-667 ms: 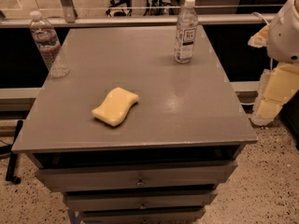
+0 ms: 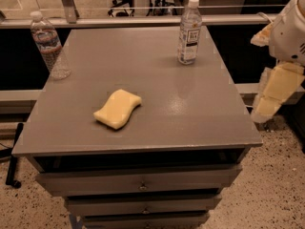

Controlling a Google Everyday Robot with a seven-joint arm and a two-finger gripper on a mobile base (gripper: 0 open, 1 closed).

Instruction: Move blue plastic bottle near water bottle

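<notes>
Well left of gripper stands blue plastic bottle.

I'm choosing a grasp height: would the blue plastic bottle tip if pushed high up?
Likely: the blue plastic bottle stands tall on a narrow base. Its smooth clear sides may slip. The gripper hangs beside the table, at the view's right, apart from it.

Water bottle left; blue plastic bottle back-right; gripper apparently farther right.
</notes>
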